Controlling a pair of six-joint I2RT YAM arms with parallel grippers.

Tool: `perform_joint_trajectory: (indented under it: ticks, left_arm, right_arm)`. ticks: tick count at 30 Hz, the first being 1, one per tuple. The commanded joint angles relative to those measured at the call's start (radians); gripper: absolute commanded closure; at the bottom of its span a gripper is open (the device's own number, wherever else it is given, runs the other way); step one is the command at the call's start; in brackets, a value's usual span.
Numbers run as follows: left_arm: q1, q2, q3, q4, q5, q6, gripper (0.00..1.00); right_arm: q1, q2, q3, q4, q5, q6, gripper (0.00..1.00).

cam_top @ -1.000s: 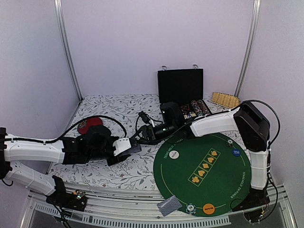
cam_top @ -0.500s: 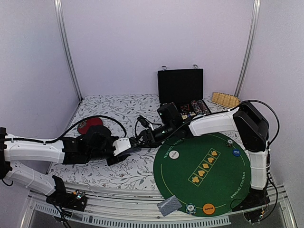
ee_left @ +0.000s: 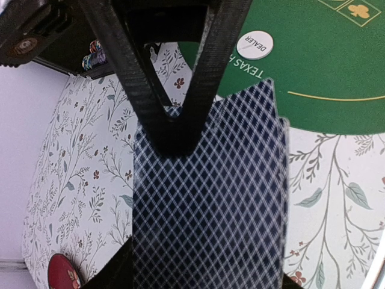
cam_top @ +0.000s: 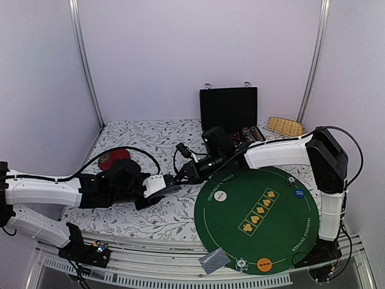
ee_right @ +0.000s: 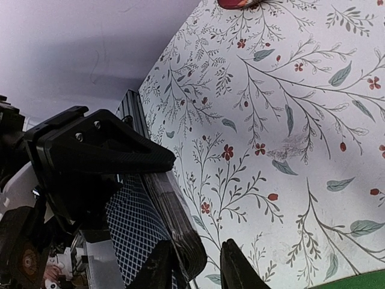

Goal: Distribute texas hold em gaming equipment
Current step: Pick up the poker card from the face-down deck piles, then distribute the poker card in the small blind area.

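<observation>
My left gripper [cam_top: 159,186] [ee_left: 177,147] is shut on a deck of playing cards [ee_left: 210,198] with blue-grey diamond backs, held above the floral cloth. My right gripper [cam_top: 175,178] [ee_right: 195,268] meets it from the right, its fingers either side of the deck's end [ee_right: 180,229]. One finger lies against the deck and a narrow gap shows at the other finger. On the green round mat [cam_top: 264,232] lie a white dealer disc [cam_top: 221,195] [ee_left: 255,43], a blue disc [cam_top: 299,193], an orange disc [cam_top: 263,264], a striped chip [cam_top: 242,264] and some face-down cards [cam_top: 215,261].
An open black case [cam_top: 228,111] with rows of chips [cam_top: 249,135] stands at the back, beside a woven tan piece [cam_top: 285,126]. A red dish [cam_top: 114,158] lies on the cloth behind my left arm. Metal frame posts stand at both back corners.
My right gripper's jaws have narrowed from wide open to close around the end of the deck. The left gripper has kept still with the deck in it.
</observation>
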Motion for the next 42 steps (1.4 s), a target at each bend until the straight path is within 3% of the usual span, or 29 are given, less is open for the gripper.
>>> perform_joint_trajectory:
  ticks: [1, 6, 9, 14, 27, 34, 42]
  left_arm:
    - [-0.012, -0.012, 0.004, 0.031, 0.001, 0.004, 0.48]
    - [-0.012, -0.013, 0.004, 0.031, 0.001, 0.005, 0.48]
    - [-0.012, -0.014, 0.004, 0.031, 0.002, 0.005, 0.48]
    - [-0.013, -0.015, 0.005, 0.031, 0.002, 0.005, 0.48]
    - [-0.014, -0.020, 0.003, 0.031, -0.001, 0.006, 0.48]
    - [-0.014, -0.021, 0.007, 0.024, -0.008, 0.003, 0.48]
    - [-0.017, -0.034, 0.012, 0.020, -0.006, 0.002, 0.48]
  right_arm:
    - [-0.007, -0.044, -0.012, -0.052, 0.027, -0.031, 0.75]
    - [-0.009, -0.062, 0.004, -0.107, 0.071, -0.061, 0.80]
    - [-0.011, -0.071, 0.015, -0.132, 0.078, -0.076, 0.89]
    - [-0.012, -0.092, 0.027, -0.172, 0.095, -0.103, 0.97]
    - [-0.062, -0.219, 0.082, -0.364, 0.155, -0.267, 0.98]
    - [-0.211, -0.342, 0.139, -0.630, 0.280, -0.491, 0.98]
    - [-0.480, -0.407, 0.090, -0.804, 0.585, -0.763, 0.98]
